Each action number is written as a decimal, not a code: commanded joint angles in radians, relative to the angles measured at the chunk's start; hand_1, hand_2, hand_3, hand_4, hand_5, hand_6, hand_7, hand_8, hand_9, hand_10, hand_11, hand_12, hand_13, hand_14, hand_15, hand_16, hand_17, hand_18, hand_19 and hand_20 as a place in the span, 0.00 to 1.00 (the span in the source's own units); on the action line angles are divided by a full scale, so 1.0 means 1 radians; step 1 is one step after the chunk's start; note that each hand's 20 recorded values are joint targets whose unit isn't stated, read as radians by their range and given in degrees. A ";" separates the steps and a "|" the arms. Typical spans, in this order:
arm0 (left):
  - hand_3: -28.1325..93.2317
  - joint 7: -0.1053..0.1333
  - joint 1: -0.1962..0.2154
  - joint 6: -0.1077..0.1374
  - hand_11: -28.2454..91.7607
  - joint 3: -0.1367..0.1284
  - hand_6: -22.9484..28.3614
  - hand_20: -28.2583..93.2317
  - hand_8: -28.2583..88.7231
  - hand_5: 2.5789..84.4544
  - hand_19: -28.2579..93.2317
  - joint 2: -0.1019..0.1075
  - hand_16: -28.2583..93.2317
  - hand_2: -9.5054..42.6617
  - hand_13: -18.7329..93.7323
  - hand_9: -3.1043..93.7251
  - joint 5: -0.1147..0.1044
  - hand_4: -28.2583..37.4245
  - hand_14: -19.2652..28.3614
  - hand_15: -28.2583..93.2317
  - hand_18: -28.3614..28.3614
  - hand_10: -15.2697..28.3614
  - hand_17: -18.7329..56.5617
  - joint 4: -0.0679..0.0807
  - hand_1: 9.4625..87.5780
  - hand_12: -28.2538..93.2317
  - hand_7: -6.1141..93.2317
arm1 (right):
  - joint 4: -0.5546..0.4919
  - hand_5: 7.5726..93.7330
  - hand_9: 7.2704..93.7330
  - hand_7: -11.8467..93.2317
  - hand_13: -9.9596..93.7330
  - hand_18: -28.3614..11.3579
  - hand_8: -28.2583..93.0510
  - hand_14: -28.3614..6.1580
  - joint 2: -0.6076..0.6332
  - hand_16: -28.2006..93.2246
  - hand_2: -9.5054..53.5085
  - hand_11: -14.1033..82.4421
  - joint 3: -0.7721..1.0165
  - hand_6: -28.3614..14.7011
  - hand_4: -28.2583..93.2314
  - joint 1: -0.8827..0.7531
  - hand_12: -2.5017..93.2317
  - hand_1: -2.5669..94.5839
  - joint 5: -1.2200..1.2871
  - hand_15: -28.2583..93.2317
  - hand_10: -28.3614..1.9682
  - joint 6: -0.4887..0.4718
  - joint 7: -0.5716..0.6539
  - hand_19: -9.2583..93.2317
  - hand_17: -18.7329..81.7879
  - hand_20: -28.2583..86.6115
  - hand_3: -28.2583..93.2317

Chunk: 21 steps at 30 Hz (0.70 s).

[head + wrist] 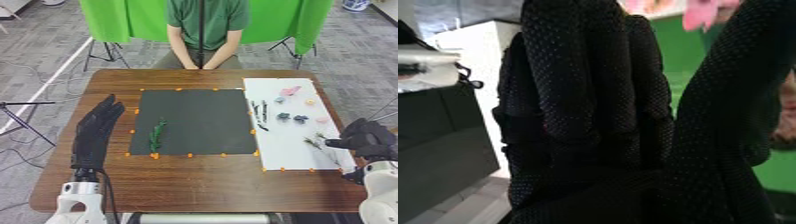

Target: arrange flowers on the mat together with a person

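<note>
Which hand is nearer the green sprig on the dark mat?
Left. The left hand is just left of the dark mat, near the green sprig; the right hand is across at the white sheet's right edge.

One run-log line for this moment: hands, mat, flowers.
left hand open, left of dark mat | right hand closing, at white sheet's right edge | green sprig on dark mat | pink flower on white sheet

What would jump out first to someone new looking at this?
Probably the bright green cloth hanging beyond the table. Next, the big dark mat at the table's middle, with one green sprig on its left part. Then the black left hand, left of that mat.
</note>
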 commanded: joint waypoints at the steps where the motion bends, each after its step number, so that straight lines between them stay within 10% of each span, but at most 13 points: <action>1: 0.78 -0.009 0.012 0.002 0.33 -0.003 0.50 0.37 0.19 0.50 0.24 -0.008 0.25 0.07 0.45 0.48 -0.001 0.07 0.71 0.30 0.68 0.63 0.33 -0.004 0.19 0.34 0.14 | 0.043 0.81 0.91 0.26 0.91 0.26 0.14 0.66 0.017 0.45 0.00 0.34 -0.039 0.71 0.36 0.015 0.21 0.79 -0.025 0.58 0.58 0.006 0.012 0.79 0.62 0.58 0.00; 21: 0.78 -0.011 0.015 0.002 0.33 -0.004 0.50 0.37 0.19 0.50 0.24 -0.012 0.25 0.07 0.45 0.48 -0.003 0.07 0.71 0.30 0.68 0.63 0.33 -0.005 0.19 0.34 0.14 | 0.174 0.95 1.00 0.27 1.00 0.28 0.27 0.76 0.019 0.46 0.00 0.42 -0.143 0.75 0.39 0.066 0.24 0.94 -0.081 0.65 0.67 0.252 0.030 0.92 0.72 0.53 0.00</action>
